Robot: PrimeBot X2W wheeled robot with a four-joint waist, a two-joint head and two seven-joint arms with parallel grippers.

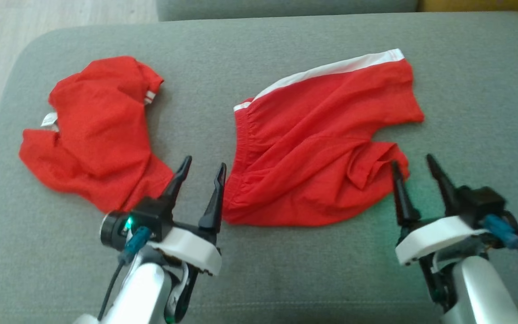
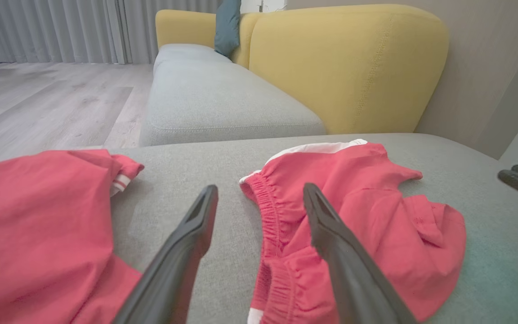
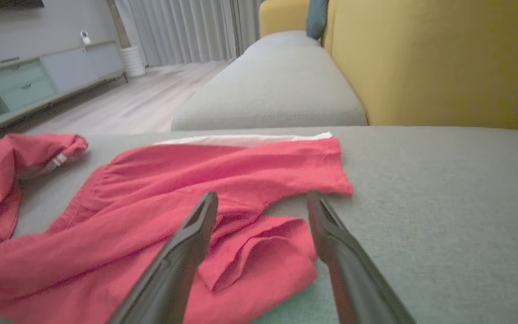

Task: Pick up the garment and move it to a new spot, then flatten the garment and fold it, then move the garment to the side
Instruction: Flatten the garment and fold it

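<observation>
Soft red shorts with a white stripe lie rumpled mid grey sofa cushion.
My left gripper and right gripper flank them, both spread and empty; the cloth looks light and limp, so I'd pinch the elastic waistband.

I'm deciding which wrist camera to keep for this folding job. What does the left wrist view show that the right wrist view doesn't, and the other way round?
Left wrist view: the right hand coming in at the right edge, fingers apart. Right wrist view: a drawer cabinet along the far wall. Both: the red shorts with their white stripe, the red shirt lying apart from them, the grey seat under both, the yellow sofa back and the curtains.
</observation>
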